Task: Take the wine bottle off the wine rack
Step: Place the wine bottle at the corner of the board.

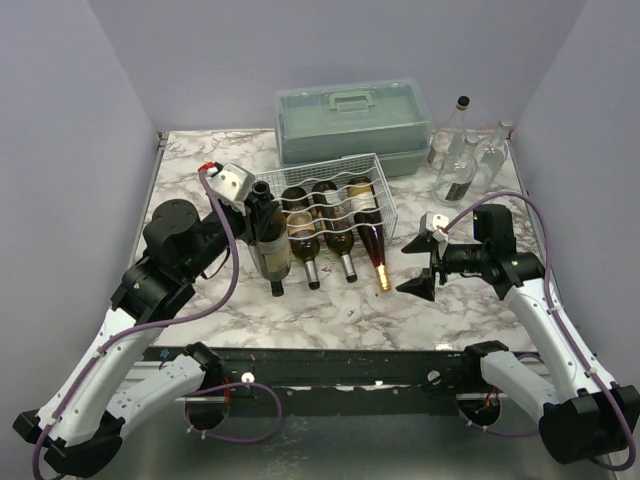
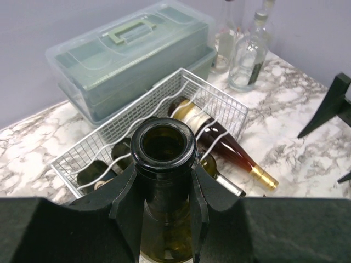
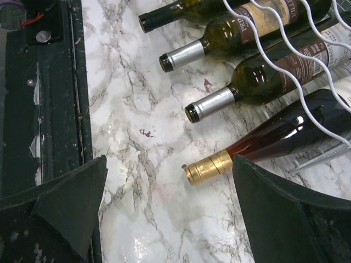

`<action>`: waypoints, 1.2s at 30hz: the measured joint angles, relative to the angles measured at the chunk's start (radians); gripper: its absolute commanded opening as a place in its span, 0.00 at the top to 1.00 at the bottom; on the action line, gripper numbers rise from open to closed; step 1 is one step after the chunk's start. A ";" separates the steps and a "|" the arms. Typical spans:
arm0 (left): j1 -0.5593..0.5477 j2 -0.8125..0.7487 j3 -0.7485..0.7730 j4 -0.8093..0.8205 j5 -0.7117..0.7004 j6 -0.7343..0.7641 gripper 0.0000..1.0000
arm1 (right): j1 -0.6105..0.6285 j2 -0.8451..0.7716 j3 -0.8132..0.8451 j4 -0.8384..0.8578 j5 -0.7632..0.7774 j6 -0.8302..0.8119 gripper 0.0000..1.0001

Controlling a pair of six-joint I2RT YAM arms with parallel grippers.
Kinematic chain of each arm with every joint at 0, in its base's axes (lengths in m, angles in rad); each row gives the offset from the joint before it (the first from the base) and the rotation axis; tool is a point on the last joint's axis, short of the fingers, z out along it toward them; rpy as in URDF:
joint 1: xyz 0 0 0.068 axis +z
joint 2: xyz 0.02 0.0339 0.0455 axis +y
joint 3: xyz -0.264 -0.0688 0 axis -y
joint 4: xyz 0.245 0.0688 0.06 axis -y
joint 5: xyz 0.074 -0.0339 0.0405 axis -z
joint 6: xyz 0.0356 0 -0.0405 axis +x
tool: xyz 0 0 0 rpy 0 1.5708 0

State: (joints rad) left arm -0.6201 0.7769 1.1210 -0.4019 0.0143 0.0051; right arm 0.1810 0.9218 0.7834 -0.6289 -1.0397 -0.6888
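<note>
A dark green wine bottle (image 1: 270,245) stands upright at the left end of the white wire wine rack (image 1: 386,190). My left gripper (image 1: 261,207) is shut on its neck, just below the open mouth (image 2: 164,143), with a finger (image 2: 127,200) on each side. I cannot tell whether its base rests on anything. Several other bottles lie in the rack's grooves (image 2: 189,90) with their necks toward me, among them a red one with a gold cap (image 3: 208,167). My right gripper (image 3: 170,192) hangs open right of the rack (image 1: 425,265). The gold cap lies beyond its fingertips.
A grey-green plastic case with a handle (image 1: 352,120) sits behind the rack. Clear glass bottles (image 1: 462,150) stand at the back right. A black rail (image 1: 330,365) runs along the table's near edge. Purple walls close in on three sides.
</note>
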 measured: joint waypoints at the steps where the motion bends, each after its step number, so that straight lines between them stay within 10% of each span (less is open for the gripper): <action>1: 0.010 0.006 0.010 0.000 0.001 0.000 1.00 | 0.000 0.000 0.000 0.000 0.000 0.000 0.01; 36: 0.503 0.467 0.400 0.250 0.009 -0.082 1.00 | 0.000 0.000 -0.005 -0.001 -0.002 -0.005 0.01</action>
State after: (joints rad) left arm -0.1169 1.2434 1.5211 -0.1516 0.0235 -0.0765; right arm 0.1810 0.9215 0.7784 -0.6296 -1.0416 -0.6941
